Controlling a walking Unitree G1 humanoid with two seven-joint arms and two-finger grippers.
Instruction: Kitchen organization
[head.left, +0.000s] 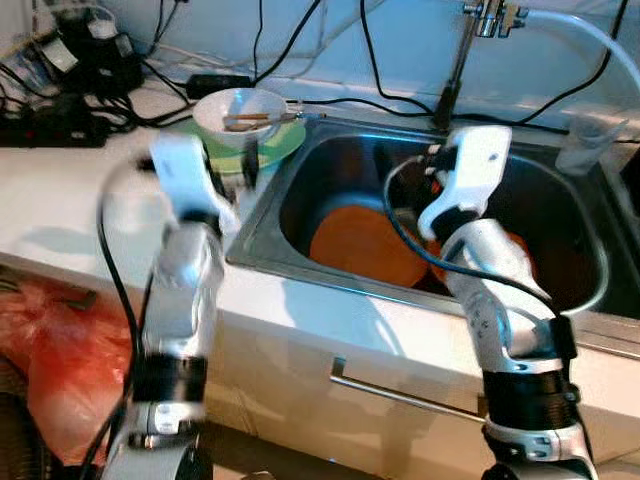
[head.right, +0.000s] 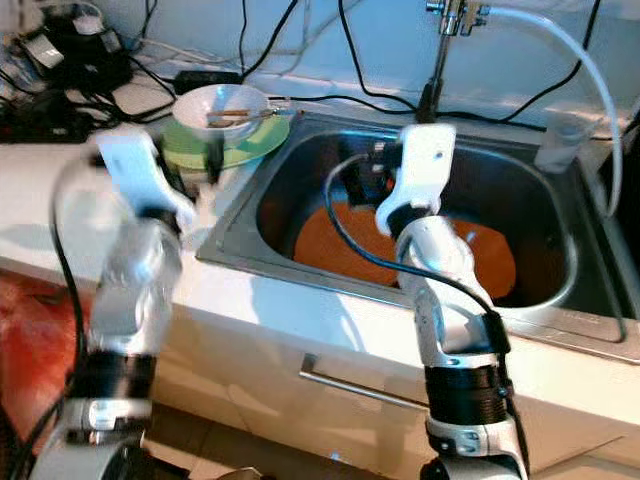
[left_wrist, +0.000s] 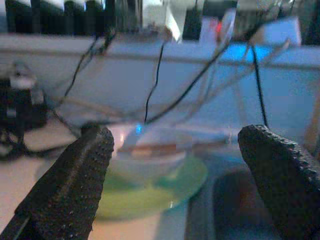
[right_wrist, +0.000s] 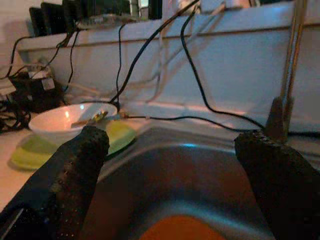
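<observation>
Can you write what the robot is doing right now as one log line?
left gripper: open, facing white bowl on green plate | right gripper: open over sink

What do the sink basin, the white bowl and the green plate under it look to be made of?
Sink basin: brushed stainless steel, grey with soft reflections. White bowl: likely glazed ceramic, glossy, though melamine is possible. Green plate: smooth and shiny, plastic or glazed ceramic; cannot tell which.

Two silver arms with white wrist housings, black elbow bands, looping black cables, stippled black claw fingers (left_wrist: 75, 190).

Shiny steel sink (head.left: 300, 175), glossy white bowl (head.left: 240, 110)
</observation>
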